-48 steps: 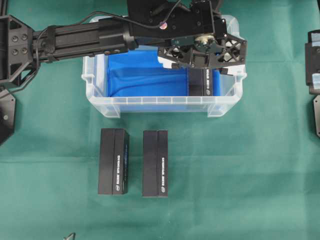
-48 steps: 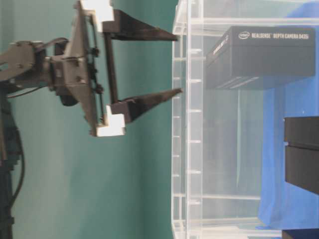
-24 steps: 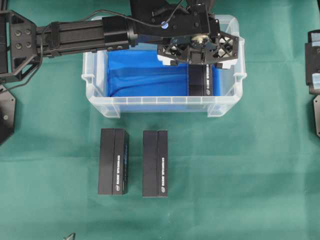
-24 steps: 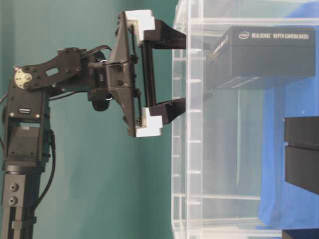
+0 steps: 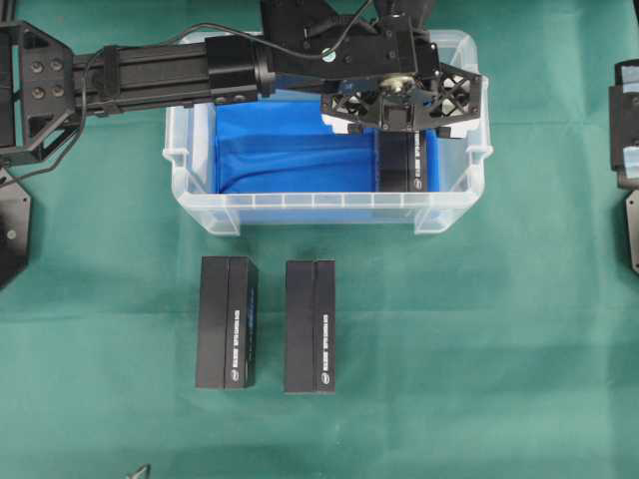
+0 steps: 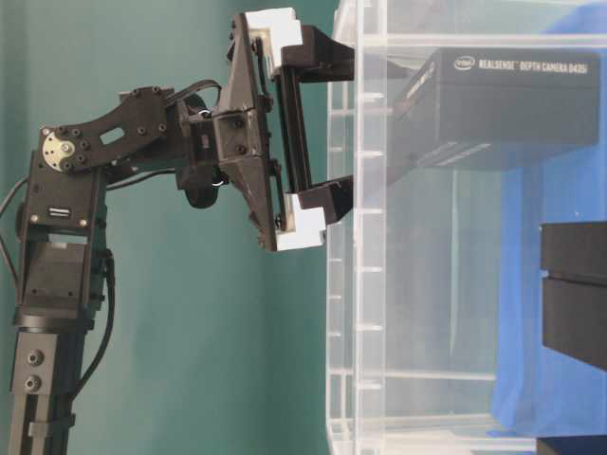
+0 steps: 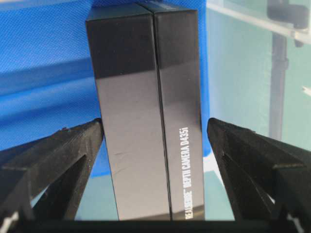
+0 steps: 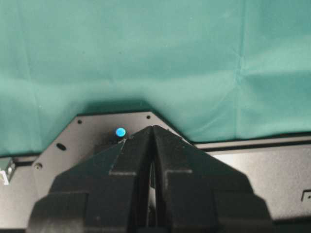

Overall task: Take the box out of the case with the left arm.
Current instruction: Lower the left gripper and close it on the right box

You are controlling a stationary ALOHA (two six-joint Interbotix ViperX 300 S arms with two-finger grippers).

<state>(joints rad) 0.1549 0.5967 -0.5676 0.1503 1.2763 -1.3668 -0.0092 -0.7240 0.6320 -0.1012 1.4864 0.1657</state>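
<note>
Left tool point(image 7: 155, 145) spread, fingers straddling the black rectangular box point(image 7: 146, 111) without contact, at 3 o'clock inside the clear blue-lined plastic case point(image 5: 300, 208); case wall close beside.

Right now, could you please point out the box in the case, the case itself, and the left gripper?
box point(image 7: 146, 107): left wrist view, top face.
case point(image 5: 319, 208): overhead view, front rim.
left gripper point(image 7: 154, 141): left wrist view, midway between fingertips.
</note>
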